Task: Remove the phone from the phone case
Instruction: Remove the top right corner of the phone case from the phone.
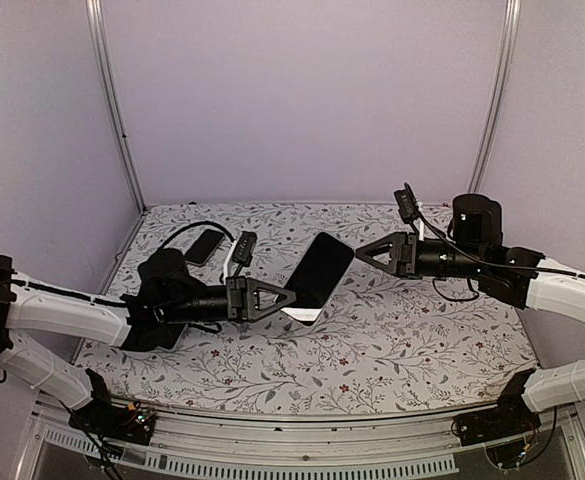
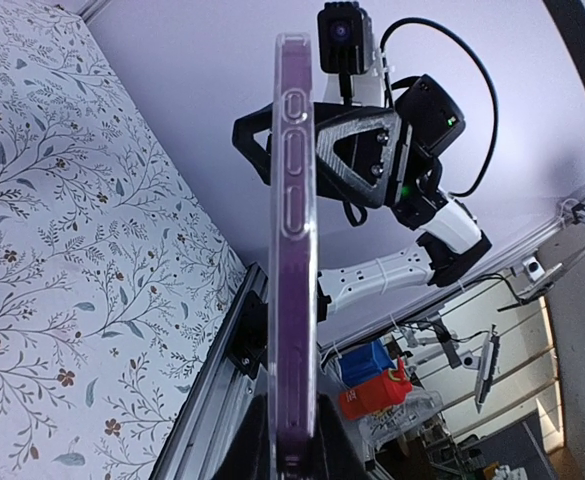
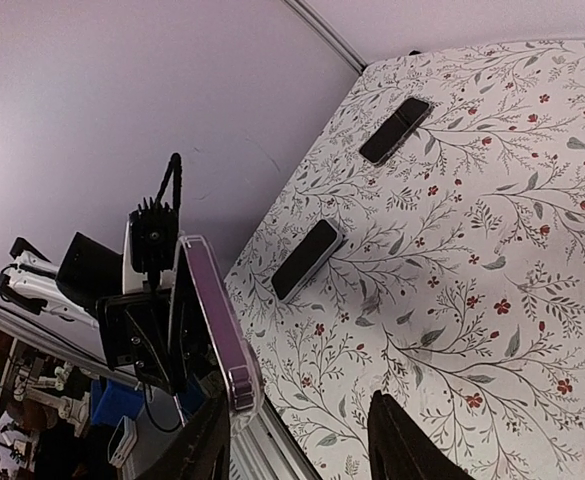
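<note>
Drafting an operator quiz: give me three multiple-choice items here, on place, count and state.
1. Where is the phone case? A lying flat; B raised, in the left gripper; C in the other gripper.
2. How many black phones lie on the table? A none; B two; C five.
3. The right gripper has its fingers: A apart, empty; B clamped on a phone; C out of view.
Key: 1B, the left gripper holds its end aloft; 2B, far phone and near phone; 3A, nothing sits between them.
</note>
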Robot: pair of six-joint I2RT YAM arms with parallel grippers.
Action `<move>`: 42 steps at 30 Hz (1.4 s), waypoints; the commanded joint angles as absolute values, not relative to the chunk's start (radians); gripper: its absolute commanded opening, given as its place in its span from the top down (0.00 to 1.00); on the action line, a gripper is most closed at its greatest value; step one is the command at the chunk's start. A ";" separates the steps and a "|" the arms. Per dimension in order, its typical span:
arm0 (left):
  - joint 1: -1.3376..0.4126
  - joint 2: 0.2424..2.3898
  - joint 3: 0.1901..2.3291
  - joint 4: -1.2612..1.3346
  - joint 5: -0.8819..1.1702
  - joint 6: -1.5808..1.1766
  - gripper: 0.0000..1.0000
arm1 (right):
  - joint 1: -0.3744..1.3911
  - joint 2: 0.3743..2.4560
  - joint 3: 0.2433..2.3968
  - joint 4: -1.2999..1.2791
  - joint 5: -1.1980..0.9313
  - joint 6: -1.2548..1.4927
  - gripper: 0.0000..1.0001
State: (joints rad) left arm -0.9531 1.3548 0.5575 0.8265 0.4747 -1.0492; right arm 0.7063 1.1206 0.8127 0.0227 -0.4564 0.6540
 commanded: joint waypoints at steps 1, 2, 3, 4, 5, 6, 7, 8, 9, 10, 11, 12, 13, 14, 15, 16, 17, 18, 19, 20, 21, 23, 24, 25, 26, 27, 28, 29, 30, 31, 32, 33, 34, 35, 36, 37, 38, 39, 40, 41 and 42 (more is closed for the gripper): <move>-0.940 1.324 0.585 0.894 0.493 -1.025 1.00 | 0.716 1.143 0.849 0.038 -0.458 0.647 0.51; -0.940 1.321 0.584 0.900 0.496 -1.025 1.00 | 0.716 1.145 0.850 0.033 -0.451 0.647 0.51; -0.941 1.319 0.582 0.903 0.499 -1.023 1.00 | 0.716 1.147 0.849 0.024 -0.441 0.647 0.51; -0.940 1.315 0.581 0.907 0.502 -1.022 1.00 | 0.716 1.148 0.848 0.020 -0.432 0.647 0.51; -0.941 1.311 0.580 0.913 0.506 -1.019 1.00 | 0.716 1.148 0.847 0.015 -0.425 0.647 0.51; -0.941 1.307 0.578 0.920 0.512 -1.017 1.00 | 0.717 1.150 0.846 0.010 -0.417 0.649 0.52; -0.942 1.302 0.576 0.928 0.515 -1.015 1.00 | 0.715 1.151 0.845 0.003 -0.407 0.651 0.52; -0.942 1.297 0.572 0.939 0.521 -1.013 1.00 | 0.715 1.154 0.844 0.002 -0.398 0.652 0.52; -0.942 1.292 0.569 0.949 0.525 -1.013 1.00 | 0.713 1.156 0.843 0.002 -0.393 0.653 0.52; -0.942 1.285 0.566 0.960 0.529 -1.010 1.00 | 0.712 1.158 0.839 0.002 -0.390 0.656 0.52; -0.942 1.279 0.563 0.968 0.534 -1.008 1.00 | 0.709 1.156 0.836 0.002 -0.389 0.660 0.52; -0.942 1.273 0.562 0.973 0.538 -1.005 1.00 | 0.708 1.157 0.833 0.002 -0.386 0.662 0.52; -0.942 1.268 0.561 0.977 0.543 -1.001 1.00 | 0.706 1.155 0.830 0.002 -0.384 0.665 0.52; -0.944 1.263 0.560 0.981 0.546 -0.997 1.00 | 0.704 1.154 0.828 0.002 -0.384 0.666 0.52; -0.945 1.257 0.559 0.987 0.551 -0.995 1.00 | 0.703 1.154 0.826 0.002 -0.382 0.667 0.53; -0.946 1.253 0.558 0.995 0.554 -0.993 1.00 | 0.703 1.154 0.825 0.002 -0.382 0.668 0.53; -0.949 1.251 0.558 1.003 0.558 -0.990 1.00 | 0.702 1.154 0.824 0.002 -0.382 0.669 0.53; -0.951 1.250 0.557 1.011 0.563 -0.989 1.00 | 0.703 1.156 0.823 0.002 -0.382 0.669 0.53; -0.956 1.249 0.557 1.019 0.568 -0.987 1.00 | 0.703 1.157 0.821 0.002 -0.383 0.669 0.53; -0.960 1.249 0.558 1.026 0.569 -0.984 1.00 | 0.703 1.159 0.820 0.002 -0.386 0.670 0.53; -0.964 1.250 0.559 1.029 0.572 -0.981 1.00 | 0.703 1.161 0.818 0.002 -0.388 0.670 0.53; -0.973 1.252 0.567 1.027 0.577 -0.971 1.00 | 0.702 1.164 0.815 0.002 -0.389 0.670 0.53; -0.977 1.254 0.571 1.027 0.580 -0.968 1.00 | 0.702 1.165 0.815 0.002 -0.390 0.670 0.53; -0.981 1.255 0.571 1.036 0.582 -0.965 1.00 | 0.703 1.167 0.814 0.002 -0.389 0.670 0.53; -0.985 1.255 0.571 1.044 0.586 -0.964 1.00 | 0.703 1.167 0.812 0.002 -0.387 0.670 0.53; -0.988 1.253 0.572 1.054 0.589 -0.962 1.00 | 0.703 1.167 0.810 -0.012 -0.384 0.670 0.53; -0.990 1.250 0.572 1.064 0.590 -0.961 1.00 | 0.703 1.169 0.807 -0.025 -0.379 0.670 0.53; -0.992 1.247 0.574 1.069 0.593 -0.960 1.00 | 0.703 1.168 0.805 -0.029 -0.372 0.670 0.53; -0.992 1.241 0.575 1.071 0.592 -0.956 1.00 | 0.702 1.166 0.801 -0.031 -0.365 0.670 0.53; -0.995 1.236 0.575 1.070 0.592 -0.951 1.00 | 0.700 1.166 0.796 -0.032 -0.361 0.670 0.53; -0.995 1.228 0.574 1.070 0.592 -0.947 1.00 | 0.696 1.165 0.792 -0.033 -0.358 0.670 0.54; -0.995 1.222 0.575 1.069 0.593 -0.943 1.00 | 0.690 1.166 0.786 -0.034 -0.356 0.670 0.54; -0.995 1.215 0.575 1.069 0.594 -0.941 1.00 | 0.686 1.167 0.781 -0.035 -0.353 0.670 0.54; -0.997 1.212 0.576 1.069 0.597 -0.939 1.00 | 0.684 1.166 0.776 -0.034 -0.352 0.670 0.54; -0.997 1.209 0.577 1.069 0.600 -0.939 1.00 | 0.681 1.168 0.772 -0.034 -0.352 0.669 0.54; -0.997 1.208 0.579 1.069 0.603 -0.937 1.00 | 0.680 1.169 0.769 -0.034 -0.351 0.667 0.54; -1.001 1.207 0.581 1.067 0.608 -0.935 1.00 | 0.679 1.171 0.769 -0.031 -0.356 0.667 0.54; -1.003 1.207 0.584 1.064 0.611 -0.934 1.00 | 0.679 1.176 0.769 -0.029 -0.362 0.666 0.54; -1.004 1.207 0.585 1.064 0.613 -0.931 1.00 | 0.680 1.179 0.770 -0.026 -0.365 0.666 0.54; -1.006 1.209 0.586 1.067 0.615 -0.930 1.00 | 0.680 1.183 0.770 -0.023 -0.367 0.666 0.54; -1.008 1.209 0.587 1.068 0.615 -0.930 1.00 | 0.680 1.186 0.771 -0.021 -0.371 0.666 0.54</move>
State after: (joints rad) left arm -0.9642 1.2884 0.5411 0.7872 0.4923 -1.0004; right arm 0.7124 1.1454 0.8051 0.0544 -0.4576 0.6655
